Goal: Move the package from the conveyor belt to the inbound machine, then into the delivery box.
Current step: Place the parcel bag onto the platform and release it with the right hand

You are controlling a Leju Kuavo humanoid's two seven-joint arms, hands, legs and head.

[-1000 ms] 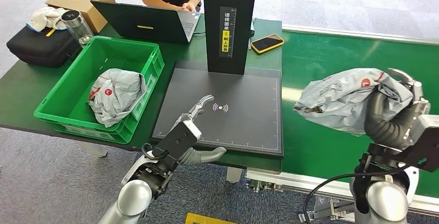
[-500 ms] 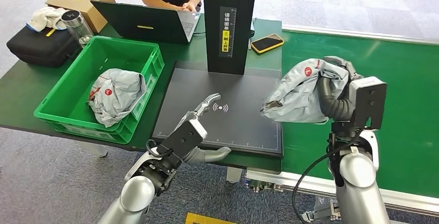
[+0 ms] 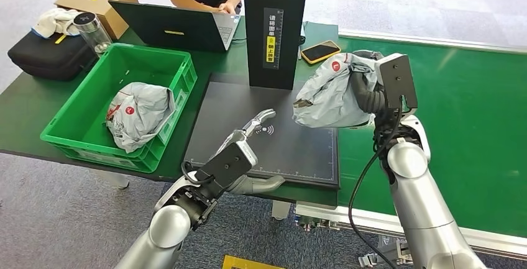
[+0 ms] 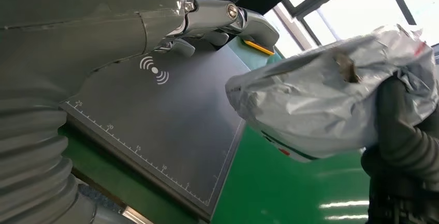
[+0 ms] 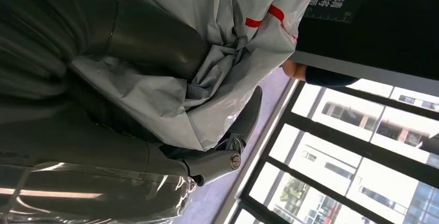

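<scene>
The conveyor belt (image 3: 472, 126), to the right of the inbound machine, is being seen with no package lying on the stretch in view, so the pick-up is being judged as done. The inbound machine's black scan pad (image 3: 248, 151) is being taken as the landmark; nothing is resting on its surface, so the scanning step is being judged as not yet begun. The green delivery box (image 3: 74, 129), to the left of the pad, is being seen with one grey package (image 3: 140, 113) lying inside it, which is being taken as a separate item; the final transfer of the carried one is being judged as not yet begun. The grey package in hand (image 3: 332, 95) is being held in the air above the pad's right rear corner, near the black upright column (image 3: 275, 27), clear of the surface. The right hand (image 3: 373, 89) is being seen wrapped around that package, thumb and dark fingers pressed into the crumpled film. The left hand (image 3: 248, 151) is being held above the pad's front left part, fingers apart and stretched toward the wireless mark (image 3: 265, 130), with nothing in it. Setting down, scanning and moving to the box are being counted as remaining.
</scene>
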